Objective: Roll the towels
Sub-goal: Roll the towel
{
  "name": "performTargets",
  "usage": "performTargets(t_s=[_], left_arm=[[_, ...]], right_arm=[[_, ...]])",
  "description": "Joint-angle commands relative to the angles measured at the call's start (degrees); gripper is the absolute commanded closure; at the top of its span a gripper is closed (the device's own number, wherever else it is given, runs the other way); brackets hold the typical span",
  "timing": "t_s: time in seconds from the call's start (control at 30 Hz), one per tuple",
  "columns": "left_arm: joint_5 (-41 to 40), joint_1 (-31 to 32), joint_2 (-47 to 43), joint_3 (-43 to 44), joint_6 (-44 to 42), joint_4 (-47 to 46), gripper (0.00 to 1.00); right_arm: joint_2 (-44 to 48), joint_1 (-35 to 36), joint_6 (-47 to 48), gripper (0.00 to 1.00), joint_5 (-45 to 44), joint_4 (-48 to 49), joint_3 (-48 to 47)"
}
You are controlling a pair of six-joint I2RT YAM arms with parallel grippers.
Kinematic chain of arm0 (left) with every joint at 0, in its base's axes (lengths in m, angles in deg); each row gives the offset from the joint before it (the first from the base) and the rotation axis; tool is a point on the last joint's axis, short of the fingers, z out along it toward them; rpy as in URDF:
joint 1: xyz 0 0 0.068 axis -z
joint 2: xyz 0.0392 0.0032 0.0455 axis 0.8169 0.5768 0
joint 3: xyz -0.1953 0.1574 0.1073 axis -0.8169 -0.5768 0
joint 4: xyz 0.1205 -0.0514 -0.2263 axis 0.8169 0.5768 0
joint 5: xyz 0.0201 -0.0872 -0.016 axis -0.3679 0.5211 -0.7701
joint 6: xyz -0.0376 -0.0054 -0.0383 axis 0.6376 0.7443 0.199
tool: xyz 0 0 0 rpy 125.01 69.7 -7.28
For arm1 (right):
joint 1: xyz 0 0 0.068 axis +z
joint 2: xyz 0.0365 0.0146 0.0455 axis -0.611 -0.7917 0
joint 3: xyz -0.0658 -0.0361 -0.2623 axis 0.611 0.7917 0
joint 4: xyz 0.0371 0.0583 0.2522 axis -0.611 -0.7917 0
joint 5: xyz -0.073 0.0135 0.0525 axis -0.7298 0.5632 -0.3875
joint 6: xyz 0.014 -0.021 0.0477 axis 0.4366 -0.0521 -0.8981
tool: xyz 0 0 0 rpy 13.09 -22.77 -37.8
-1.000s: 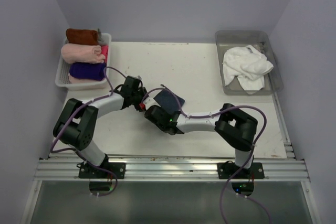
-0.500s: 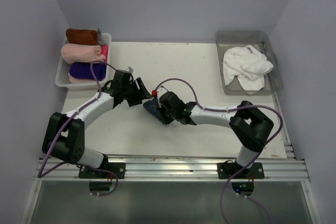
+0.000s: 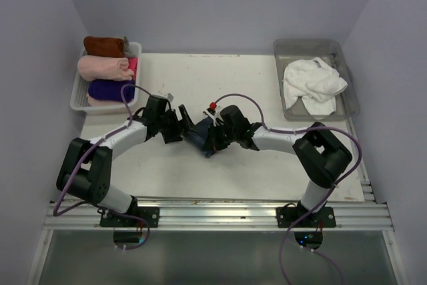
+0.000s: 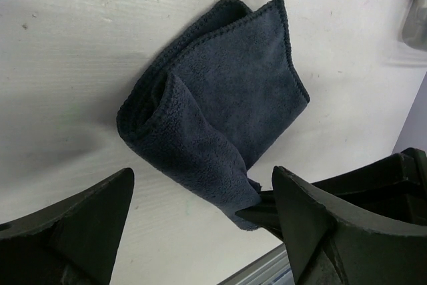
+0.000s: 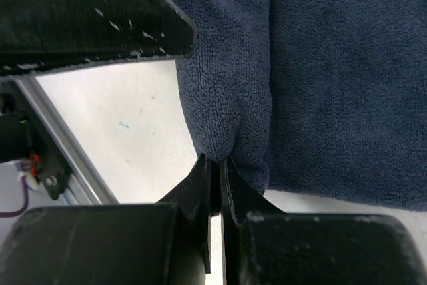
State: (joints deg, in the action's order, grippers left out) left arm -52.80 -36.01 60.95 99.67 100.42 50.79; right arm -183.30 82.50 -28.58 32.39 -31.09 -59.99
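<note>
Risk: the half-rolled blue towel [image 3: 198, 135], mid-table, could spring loose, since only a thin pinch of its fold is caught. The right gripper [image 5: 216, 163] is clamped on that edge at the towel's 4 o'clock. The left gripper [image 3: 177, 127] gapes wide at 9 o'clock, holding nothing.

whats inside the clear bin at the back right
One crumpled white towel lies in the bin, covering most of its floor. Bare floor shows at the far end. Anything beneath the towel is covered and cannot be seen.
</note>
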Motion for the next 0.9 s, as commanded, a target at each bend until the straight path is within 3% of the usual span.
performTargets(t_s=[0.0,0.2,0.3,0.33,0.5,0.67,0.77,0.8,0.87], left_arm=[[3.1,-0.2,2.3,-0.5,-1.2,-4.5,0.11],[3.4,0.5,6.4,-0.9,-0.3,-7.4,0.14],[3.1,1.1,7.9,-0.7,0.2,-8.3,0.21],[2.8,1.4,8.2,-0.5,0.3,-8.5,0.29],[2.6,1.6,9.3,0.4,0.5,-8.1,0.46],[2.0,1.6,8.0,0.4,1.0,-7.4,0.74],[1.9,1.7,8.1,0.9,1.5,-6.5,0.94],[2.0,1.7,8.4,1.3,1.6,-6.1,0.95],[2.0,1.7,8.4,1.5,1.8,-5.6,1.00]], right_arm=[[-1.1,-0.8,-3.7,1.00,6.8,5.1,0.5],[-1.2,-1.5,-4.2,1.00,6.9,5.9,1.9],[-1.9,-1.6,-4.1,1.00,7.1,5.7,1.7],[-2.1,-1.6,-3.9,1.00,6.9,5.5,1.4],[-2.7,-1.6,-3.7,1.00,6.2,5.2,1.5],[-2.5,-1.6,-2.8,1.00,5.3,3.2,0.7],[-0.5,-1.7,-1.5,0.76,3.2,0.5,0.5],[0.2,-1.6,-1.2,0.58,1.9,-0.5,0.4],[2.3,-1.5,0.1,0.46,-0.2,-4.3,-0.8]])
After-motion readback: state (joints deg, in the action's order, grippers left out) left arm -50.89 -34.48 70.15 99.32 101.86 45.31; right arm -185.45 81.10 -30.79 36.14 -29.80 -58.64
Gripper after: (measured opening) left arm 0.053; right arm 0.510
